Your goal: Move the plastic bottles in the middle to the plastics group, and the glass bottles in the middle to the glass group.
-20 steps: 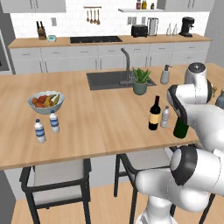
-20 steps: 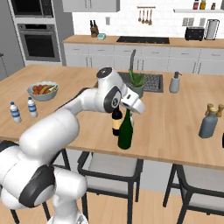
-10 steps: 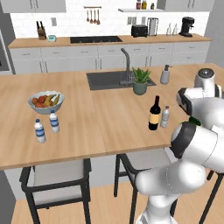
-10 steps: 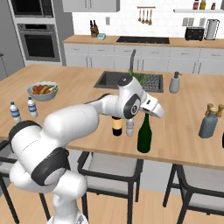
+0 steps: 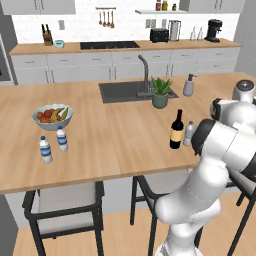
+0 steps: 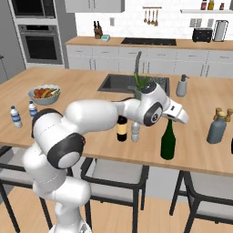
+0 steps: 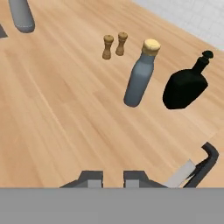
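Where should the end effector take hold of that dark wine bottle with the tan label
Probably at the narrow neck of the wine bottle with the tan label, from above. It stands upright, and the small clear bottle sits right beside it on the side toward the green bottle, crowding a body grip there.

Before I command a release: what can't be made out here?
1. Whether the gripper holds the green bottle: right base view, the hand covers the neck.
2. tan-labelled bottle: right base view, arm hides its neck.
3. clear plastic bottle: left base view, arm cuts its side.
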Available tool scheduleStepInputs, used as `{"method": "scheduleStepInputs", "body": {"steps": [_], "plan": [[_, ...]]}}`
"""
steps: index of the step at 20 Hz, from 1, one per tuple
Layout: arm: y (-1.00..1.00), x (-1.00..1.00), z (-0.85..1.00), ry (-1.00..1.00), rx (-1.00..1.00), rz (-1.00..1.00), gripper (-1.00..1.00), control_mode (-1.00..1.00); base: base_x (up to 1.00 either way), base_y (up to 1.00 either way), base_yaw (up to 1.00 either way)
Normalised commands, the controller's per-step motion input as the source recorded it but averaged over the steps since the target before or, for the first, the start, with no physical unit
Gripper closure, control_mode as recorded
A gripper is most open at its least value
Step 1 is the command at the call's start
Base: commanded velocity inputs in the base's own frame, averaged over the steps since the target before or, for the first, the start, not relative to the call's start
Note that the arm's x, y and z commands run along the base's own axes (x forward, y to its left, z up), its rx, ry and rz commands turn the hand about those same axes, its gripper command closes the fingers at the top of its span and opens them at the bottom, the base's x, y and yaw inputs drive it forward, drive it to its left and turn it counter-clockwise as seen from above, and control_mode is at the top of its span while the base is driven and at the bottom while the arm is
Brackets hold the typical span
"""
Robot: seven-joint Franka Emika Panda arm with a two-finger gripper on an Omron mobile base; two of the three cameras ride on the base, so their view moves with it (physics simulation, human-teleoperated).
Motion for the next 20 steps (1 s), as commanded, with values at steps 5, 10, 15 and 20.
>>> {"method": "scheduleStepInputs", "body": {"steps": [5, 10, 15, 20], "plan": [[-0.56, 0.19, 0.00, 0.00, 0.00, 0.00, 1.00, -1.00, 0.00, 0.00, 0.00], [-0.35, 0.18, -0.11, -0.04, 0.00, 0.00, 1.00, -1.00, 0.00, 0.00, 0.00], [-0.23, 0.27, -0.12, -0.04, 0.00, 0.00, 1.00, -1.00, 0.00, 0.00, 0.00], [-0.11, 0.27, -0.16, 0.00, 0.02, 0.00, 1.00, -1.00, 0.00, 0.00, 0.00]]}}
